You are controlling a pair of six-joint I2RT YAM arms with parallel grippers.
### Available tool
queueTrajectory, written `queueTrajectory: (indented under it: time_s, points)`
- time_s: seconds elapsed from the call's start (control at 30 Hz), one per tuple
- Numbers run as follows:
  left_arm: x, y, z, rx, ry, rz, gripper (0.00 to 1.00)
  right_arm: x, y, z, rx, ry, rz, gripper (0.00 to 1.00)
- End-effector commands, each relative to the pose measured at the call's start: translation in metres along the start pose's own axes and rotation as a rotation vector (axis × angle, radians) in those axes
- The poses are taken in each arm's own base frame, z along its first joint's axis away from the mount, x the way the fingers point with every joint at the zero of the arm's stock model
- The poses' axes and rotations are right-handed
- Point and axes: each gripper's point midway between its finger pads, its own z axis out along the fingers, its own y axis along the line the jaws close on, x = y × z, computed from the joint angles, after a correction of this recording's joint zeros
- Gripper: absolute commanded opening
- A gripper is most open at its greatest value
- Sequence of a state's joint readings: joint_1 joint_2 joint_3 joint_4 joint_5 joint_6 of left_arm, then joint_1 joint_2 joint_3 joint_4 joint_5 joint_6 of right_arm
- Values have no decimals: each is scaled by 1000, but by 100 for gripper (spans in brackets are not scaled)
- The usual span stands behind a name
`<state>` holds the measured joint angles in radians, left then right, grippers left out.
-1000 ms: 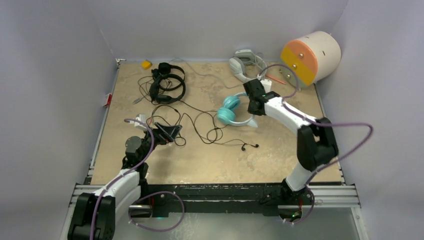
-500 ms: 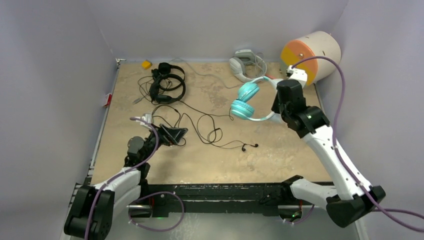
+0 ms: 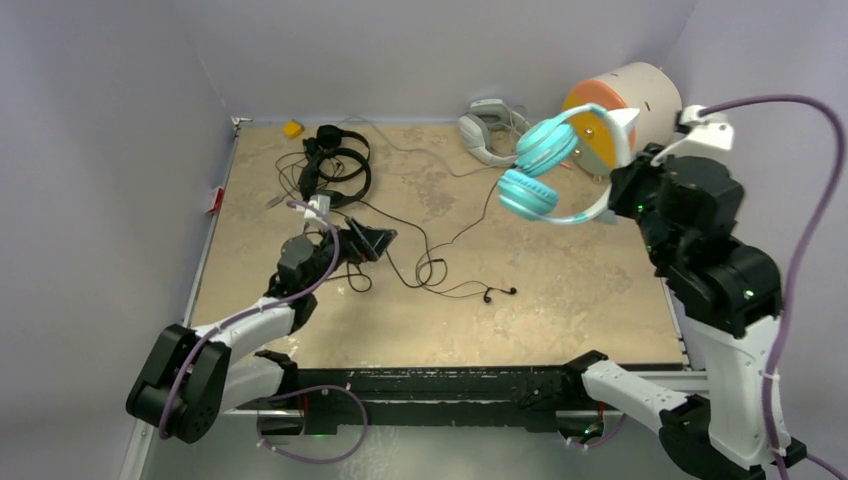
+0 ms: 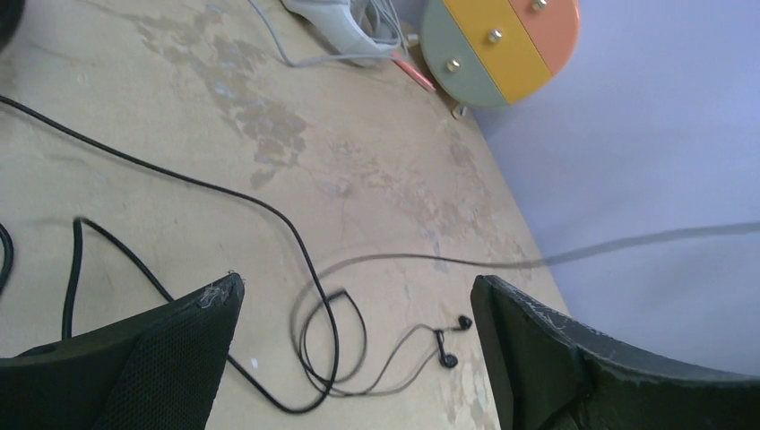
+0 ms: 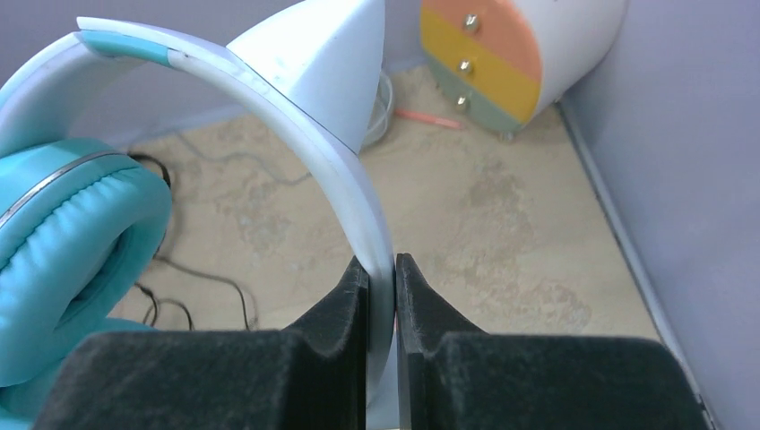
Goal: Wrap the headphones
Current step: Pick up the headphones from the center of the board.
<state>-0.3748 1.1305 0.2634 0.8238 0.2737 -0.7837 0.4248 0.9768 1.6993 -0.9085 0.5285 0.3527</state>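
The right gripper (image 5: 383,273) is clamped on the white plastic band of the teal-cupped, cat-eared headphones (image 3: 528,192). It holds them high in the air over the far right of the tan desk (image 3: 560,290), just in front of the drum-shaped cabinet with orange, yellow and green drawer fronts (image 3: 640,100). Their thin dark cord (image 3: 455,235) slants from the upper ear cup down and leftward to loose loops on the desk's middle, so its long axis runs far-right to near-left.

The left gripper (image 3: 368,242) hovers low with its jaws wide apart and nothing between them. It sits just left of those loops, and the left arm is plainly the nearer one to the slack.

The right wrist view confirms the pinch, just below a cat ear, but hides the cord's run. The left wrist view shows the loops ahead between its open fingers and the cord rising off to the right as a blurred line (image 4: 538,262). Only the top view shows how high the headphones hang.
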Motion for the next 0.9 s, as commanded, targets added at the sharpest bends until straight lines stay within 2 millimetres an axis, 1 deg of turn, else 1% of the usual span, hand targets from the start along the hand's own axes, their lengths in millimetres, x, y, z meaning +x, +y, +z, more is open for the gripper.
queueTrajectory:
  time_s: [0.0,0.07,0.13,0.23,0.27,0.33,0.37,0.43,0.47,0.53,0.6,0.67,0.73,0.8,0.87]
  points:
    - [-14,9,24,-108,23,-23,96,-49,-32,-33,125,-130,62,0]
    - [-8,12,34,-151,86,-33,93,-56,-40,-43,145,-169,96,0]
    - [1,19,43,-211,143,-8,92,-57,-49,-50,167,-203,119,0]
    - [16,29,47,-275,211,19,92,-62,-72,-65,244,-260,140,0]
    - [20,30,47,-273,226,15,92,-63,-78,-70,262,-277,139,0]
    - [28,22,50,-231,248,26,92,-68,-86,-80,272,-313,138,0]
    - [31,14,51,-202,253,50,92,-68,-87,-83,264,-320,140,0]
    - [31,-7,55,-102,225,106,92,-64,-81,-84,213,-312,134,0]
    - [33,-17,52,-47,205,118,92,-62,-77,-83,187,-300,127,0]
    - [24,-41,48,78,122,134,92,-53,-66,-79,134,-255,113,0]
    - [13,-67,42,196,36,168,92,-40,-54,-72,83,-190,87,0]
    - [11,-88,41,272,5,221,93,-29,-39,-64,21,-132,68,0]
    - [16,-107,42,346,11,289,96,-18,-27,-57,-25,-79,59,0]
    - [23,-124,42,421,12,339,98,-12,-18,-52,-50,-43,63,0]
    - [20,-143,35,530,-44,368,97,-8,-14,-48,-58,-21,70,0]
